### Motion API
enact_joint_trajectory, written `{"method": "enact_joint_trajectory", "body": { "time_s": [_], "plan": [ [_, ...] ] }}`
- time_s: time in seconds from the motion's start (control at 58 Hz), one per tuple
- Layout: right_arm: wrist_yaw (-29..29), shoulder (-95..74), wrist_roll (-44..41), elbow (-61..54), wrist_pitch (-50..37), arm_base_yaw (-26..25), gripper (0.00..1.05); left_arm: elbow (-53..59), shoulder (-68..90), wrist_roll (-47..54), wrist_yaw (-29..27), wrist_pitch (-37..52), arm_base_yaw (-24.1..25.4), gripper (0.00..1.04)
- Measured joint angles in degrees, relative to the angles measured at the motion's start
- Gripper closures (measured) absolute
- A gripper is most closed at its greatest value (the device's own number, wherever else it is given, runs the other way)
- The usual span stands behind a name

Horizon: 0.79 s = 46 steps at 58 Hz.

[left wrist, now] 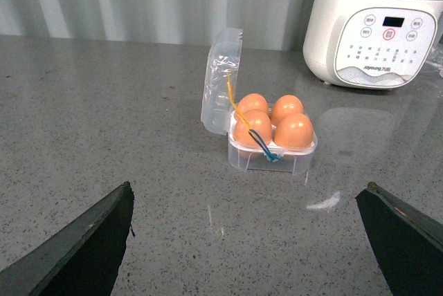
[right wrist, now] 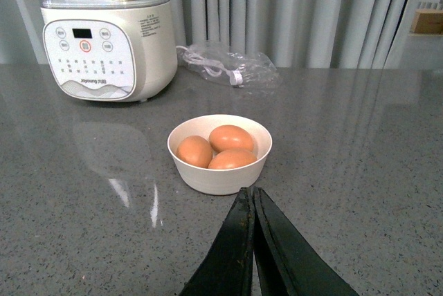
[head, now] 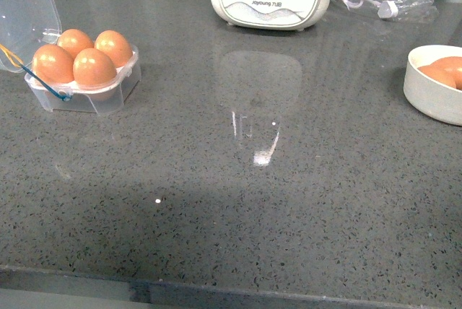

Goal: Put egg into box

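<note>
Presently, status by item:
Box (head: 86,85): far-left on counter (head: 253,201), lid (left wrist: 221,78) hinged open, all four cells hold brown eggs (left wrist: 273,122).
Bowl (right wrist: 220,154): white, far right, three eggs (right wrist: 220,147) inside.
Appliance (right wrist: 104,33): panel reads "Joyoung".
Left gripper (left wrist: 249,241): jaws spread wide, empty.
Right gripper (right wrist: 252,241): jaws closed together, nothing held.

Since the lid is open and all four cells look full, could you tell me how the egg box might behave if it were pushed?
The box is thin clear plastic, so it probably flexes. On the glossy countertop it likely slides easily. The upright lid may flap.
</note>
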State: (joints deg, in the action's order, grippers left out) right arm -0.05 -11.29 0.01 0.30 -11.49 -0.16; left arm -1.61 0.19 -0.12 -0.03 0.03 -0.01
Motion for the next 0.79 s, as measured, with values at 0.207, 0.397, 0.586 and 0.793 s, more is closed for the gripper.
{"method": "enact_joint_trajectory", "body": {
  "time_s": [0.207,0.397,0.586,0.793],
  "plan": [
    [0.0,10.8,0.0,0.0,11.1,0.0,1.02,0.0,0.0,0.0,0.0,0.0,0.0,0.07],
    [0.0,11.0,-0.1,0.0,11.5,0.0,1.00,0.0,0.0,0.0,0.0,0.0,0.0,0.07],
    [0.0,11.0,0.0,0.0,11.5,0.0,0.65,0.0,0.0,0.0,0.0,0.0,0.0,0.07],
    [0.0,11.0,0.0,0.0,11.5,0.0,0.32,0.0,0.0,0.0,0.0,0.0,0.0,0.07]
  ]
}}
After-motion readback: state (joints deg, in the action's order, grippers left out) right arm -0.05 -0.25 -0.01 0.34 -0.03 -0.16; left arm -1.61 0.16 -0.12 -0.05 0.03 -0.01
